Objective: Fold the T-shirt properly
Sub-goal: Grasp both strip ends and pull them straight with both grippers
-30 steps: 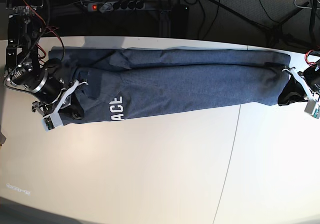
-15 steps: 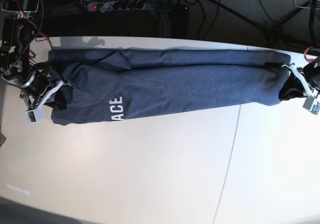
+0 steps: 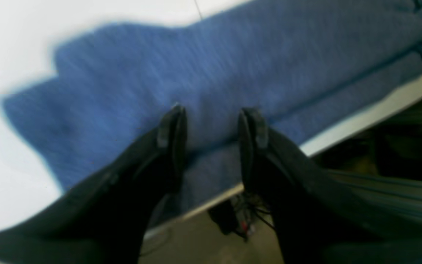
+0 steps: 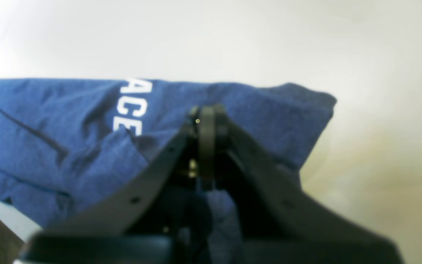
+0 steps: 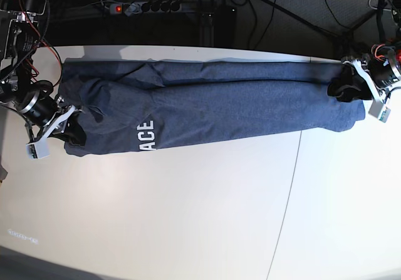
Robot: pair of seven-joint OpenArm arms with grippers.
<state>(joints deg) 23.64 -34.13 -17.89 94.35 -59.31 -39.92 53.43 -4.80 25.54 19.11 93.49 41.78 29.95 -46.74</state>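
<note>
At the left edge of the base view, the right end effector (image 5: pixel 47 133) has black fingers on a black cylindrical wrist, with red and black cables above. At upper right, the left end effector (image 5: pixel 366 92) looks alike. Both wrist views show matte black fingers (image 3: pixel 172 135).

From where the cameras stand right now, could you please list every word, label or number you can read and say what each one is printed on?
"ACE": white block letters on the T-shirt, readable in the base view and the right wrist view; the fold hides anything before them.
Faint pale marking on the table at its lower left in the base view: too small to read.
The left wrist view shows no text.
</note>
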